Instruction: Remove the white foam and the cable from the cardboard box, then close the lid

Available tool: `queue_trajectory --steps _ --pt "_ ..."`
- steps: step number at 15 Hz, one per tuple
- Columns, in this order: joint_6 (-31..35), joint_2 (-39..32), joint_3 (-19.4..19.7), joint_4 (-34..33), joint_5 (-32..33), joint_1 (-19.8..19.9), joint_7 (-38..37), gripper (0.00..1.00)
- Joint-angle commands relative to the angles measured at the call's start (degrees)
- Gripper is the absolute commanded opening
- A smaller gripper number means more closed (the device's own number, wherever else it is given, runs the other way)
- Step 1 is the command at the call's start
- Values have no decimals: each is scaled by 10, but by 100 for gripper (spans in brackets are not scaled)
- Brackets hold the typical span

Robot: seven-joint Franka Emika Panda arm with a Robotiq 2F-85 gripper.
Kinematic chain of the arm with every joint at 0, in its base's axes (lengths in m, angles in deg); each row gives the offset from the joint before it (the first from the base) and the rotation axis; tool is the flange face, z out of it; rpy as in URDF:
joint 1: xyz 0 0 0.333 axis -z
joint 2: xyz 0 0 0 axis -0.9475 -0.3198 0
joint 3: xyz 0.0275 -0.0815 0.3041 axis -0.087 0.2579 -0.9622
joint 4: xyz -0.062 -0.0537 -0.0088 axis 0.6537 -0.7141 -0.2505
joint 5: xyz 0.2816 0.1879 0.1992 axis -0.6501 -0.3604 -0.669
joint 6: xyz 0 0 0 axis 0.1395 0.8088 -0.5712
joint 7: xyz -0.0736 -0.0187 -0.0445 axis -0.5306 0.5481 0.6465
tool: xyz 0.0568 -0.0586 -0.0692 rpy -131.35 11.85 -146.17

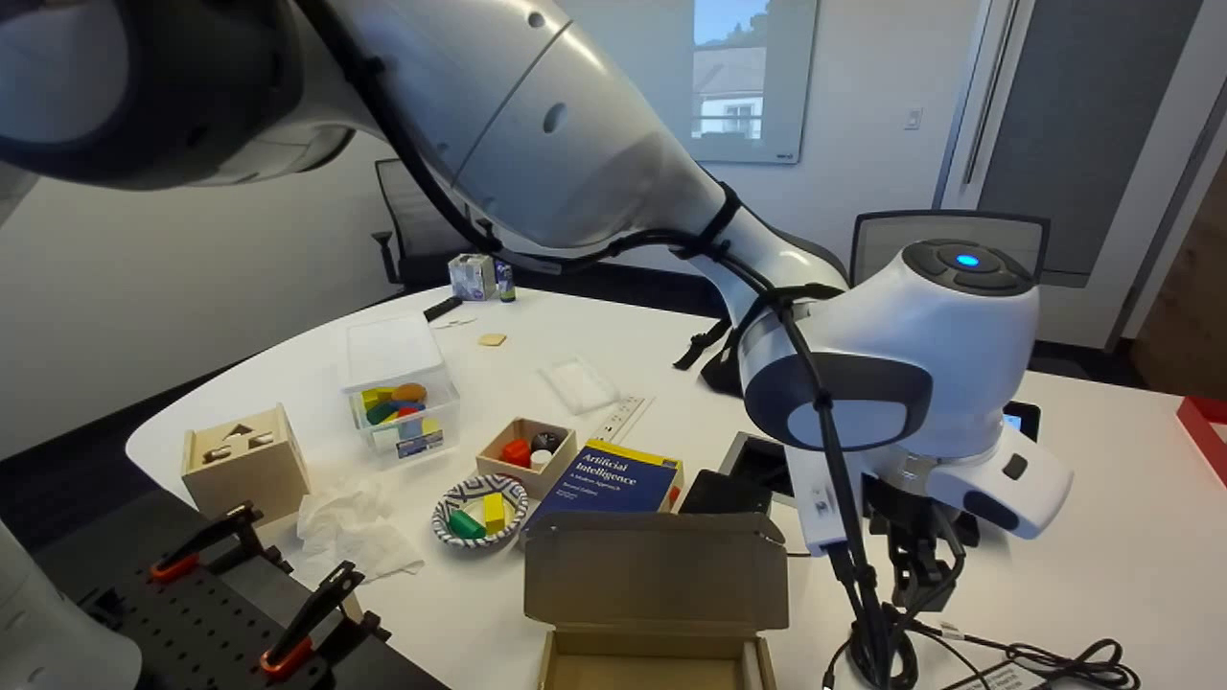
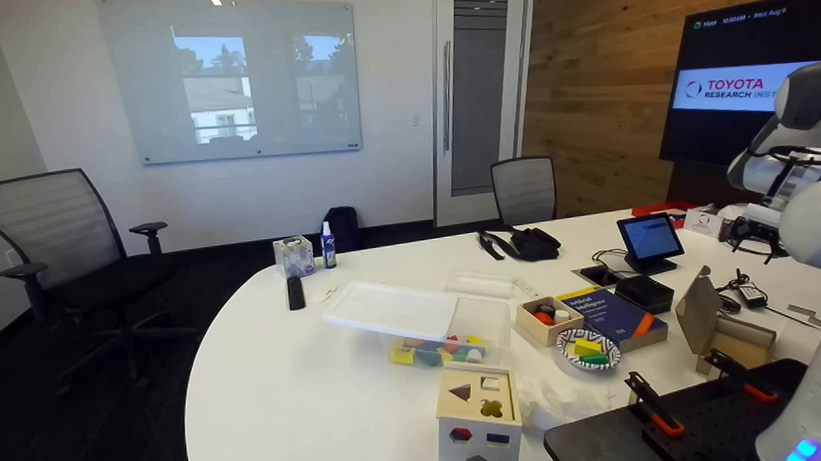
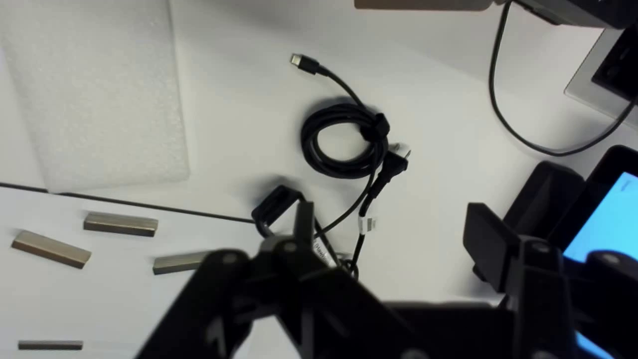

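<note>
In the wrist view my gripper stands open above the white table, nothing between its fingers. Below it lies the cable, a black cord with plug and small white label; an exterior view has its loose loops on the tabletop. The white foam rests flat on the table, upper left of the wrist view. The cardboard box has its lid raised upright, and the visible part of the inside shows bare cardboard; its near part is cut off. Seen there, my gripper hangs right of the box.
A coiled black lead and power brick lie beside the cable. Several small bars lie near the foam. The tablet, a black box and a blue book stand behind the cardboard box.
</note>
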Motion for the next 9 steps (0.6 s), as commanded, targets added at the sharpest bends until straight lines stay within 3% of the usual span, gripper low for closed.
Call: queue_trajectory --steps 1,6,9 --pt "-15 44 -31 50 6 -12 29 100" --pt "-36 64 -106 101 -7 -28 114 100" --pt "-47 68 -125 126 -3 -50 151 100"
